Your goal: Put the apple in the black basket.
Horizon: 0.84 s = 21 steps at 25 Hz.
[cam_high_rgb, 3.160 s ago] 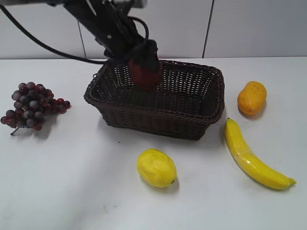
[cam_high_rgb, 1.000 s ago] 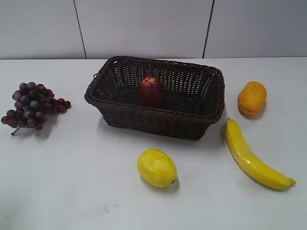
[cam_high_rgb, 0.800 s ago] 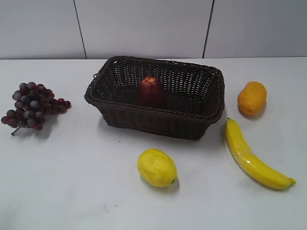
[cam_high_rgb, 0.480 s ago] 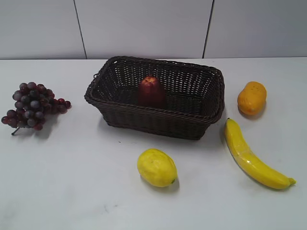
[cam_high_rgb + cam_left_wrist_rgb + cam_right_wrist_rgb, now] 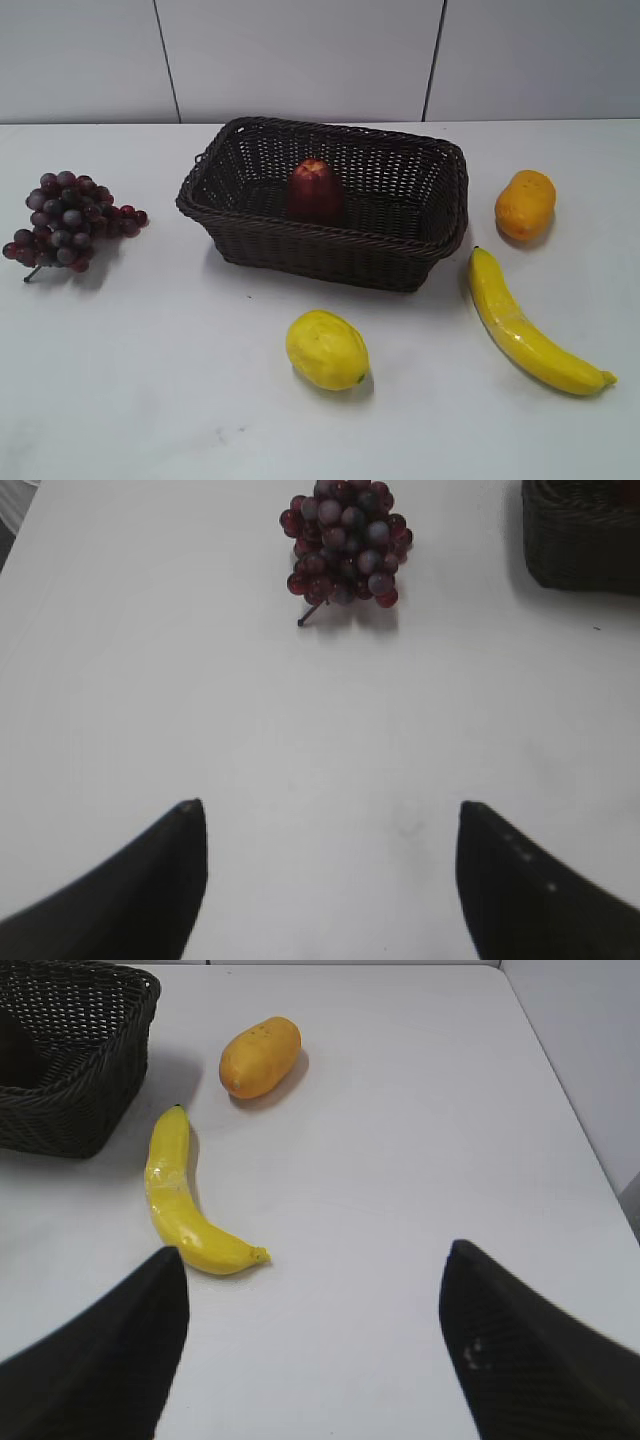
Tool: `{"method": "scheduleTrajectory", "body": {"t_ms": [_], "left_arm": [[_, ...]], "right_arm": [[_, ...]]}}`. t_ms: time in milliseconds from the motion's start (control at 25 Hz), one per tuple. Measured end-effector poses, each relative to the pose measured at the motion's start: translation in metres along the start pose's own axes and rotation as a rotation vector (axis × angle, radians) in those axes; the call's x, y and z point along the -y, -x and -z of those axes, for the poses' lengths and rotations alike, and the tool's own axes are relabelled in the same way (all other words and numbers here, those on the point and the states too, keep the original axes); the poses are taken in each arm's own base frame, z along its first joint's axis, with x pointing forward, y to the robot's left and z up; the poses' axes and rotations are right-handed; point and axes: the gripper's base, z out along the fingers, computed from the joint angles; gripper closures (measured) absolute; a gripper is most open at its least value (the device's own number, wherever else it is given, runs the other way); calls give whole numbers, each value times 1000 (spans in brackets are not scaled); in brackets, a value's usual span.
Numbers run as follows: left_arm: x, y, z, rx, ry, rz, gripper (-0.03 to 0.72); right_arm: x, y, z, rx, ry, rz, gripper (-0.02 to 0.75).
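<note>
The dark red apple [image 5: 316, 191] stands inside the black basket [image 5: 340, 262], near its middle, in the exterior view. No arm shows in that view. The basket's corner shows in the left wrist view [image 5: 585, 540] and its end in the right wrist view [image 5: 70, 1080]; part of the apple shows at the edge of both. My left gripper [image 5: 330, 805] is open and empty above bare table. My right gripper [image 5: 312, 1250] is open and empty above bare table, right of the basket.
A bunch of grapes [image 5: 66, 219] lies left of the basket, also in the left wrist view [image 5: 345, 540]. A lemon [image 5: 326, 350] lies in front. A banana [image 5: 525, 325] and an orange fruit [image 5: 525, 204] lie to the right, both in the right wrist view [image 5: 185, 1200] [image 5: 260, 1056].
About three seconds ago the left arm held the apple over the basket. It has since let go and left the exterior view. Nothing on the table has moved in the last second.
</note>
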Motion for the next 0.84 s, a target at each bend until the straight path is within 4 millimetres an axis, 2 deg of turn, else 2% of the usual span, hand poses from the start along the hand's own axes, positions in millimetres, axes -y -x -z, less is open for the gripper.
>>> {"method": "scheduleTrajectory", "body": {"t_ms": [280, 560, 840], "left_arm": [[0, 0, 0, 3, 1, -1, 115], [2, -10, 13, 109, 8, -15, 128], [3, -10, 14, 116, 6, -15, 130]], "right_arm": [[0, 0, 0, 0, 0, 0, 150], [0, 0, 0, -1, 0, 0, 150], [0, 0, 0, 0, 0, 0, 150]]}}
